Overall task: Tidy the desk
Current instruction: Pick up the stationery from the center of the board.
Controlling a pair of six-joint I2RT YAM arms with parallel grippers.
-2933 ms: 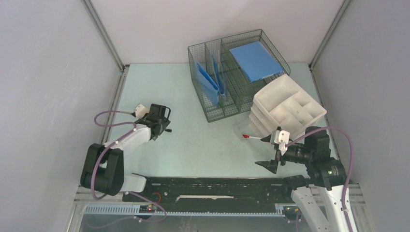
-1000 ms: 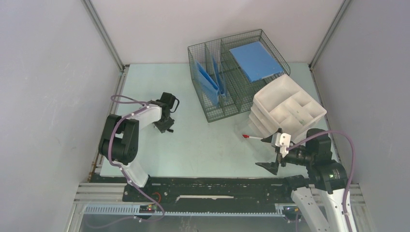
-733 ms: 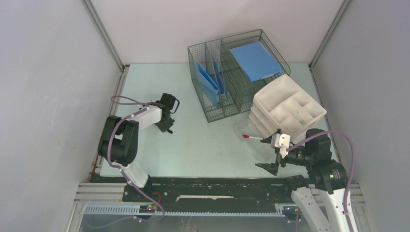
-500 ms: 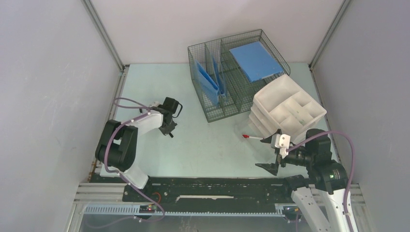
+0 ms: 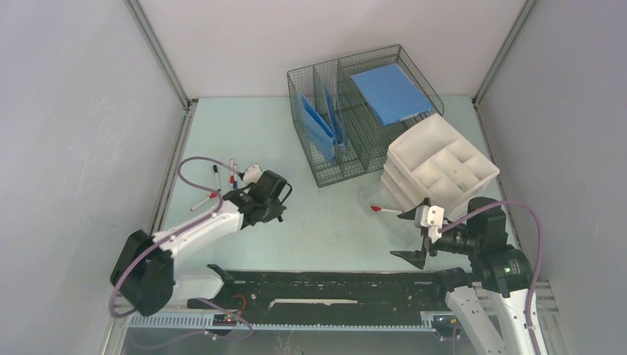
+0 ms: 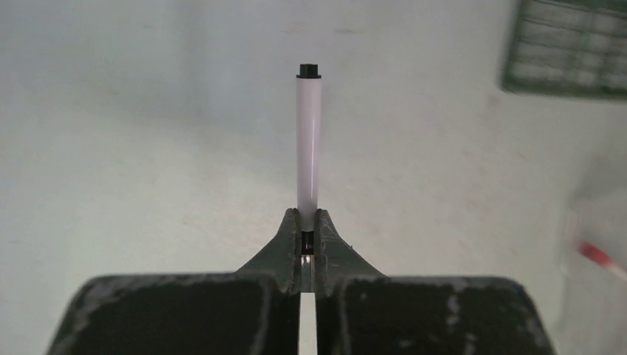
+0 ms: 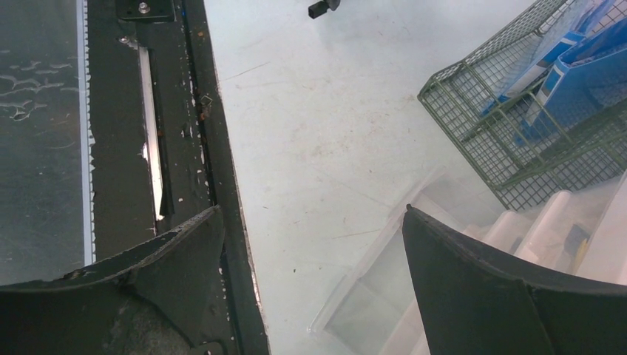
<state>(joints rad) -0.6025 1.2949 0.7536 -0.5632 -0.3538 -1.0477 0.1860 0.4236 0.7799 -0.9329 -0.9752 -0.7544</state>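
Note:
The desk (image 5: pixel 325 222) is a pale mint-green tabletop. My left gripper (image 5: pixel 278 209) hangs over its left half. In the left wrist view the left gripper (image 6: pixel 308 218) is shut on a white pen (image 6: pixel 308 140) with a black end, which sticks straight out from the fingertips above the bare surface. My right gripper (image 5: pixel 409 235) stands open near the front right, with nothing between its fingers (image 7: pixel 444 259). A red-capped pen (image 5: pixel 383 211) lies by the white trays and also shows at the right edge of the left wrist view (image 6: pixel 599 255).
Loose pens (image 5: pixel 216 183) lie behind the left gripper. A wire basket (image 5: pixel 362 111) with blue folders stands at the back. Stacked white divided trays (image 5: pixel 440 166) sit at right, with a clear tray (image 7: pixel 384 281) at their foot. A black rail (image 5: pixel 333 285) runs along the front edge.
My left gripper has closed on the white pen and carried it right and toward the front. The loose pens it covered now show. The right arm has not moved.

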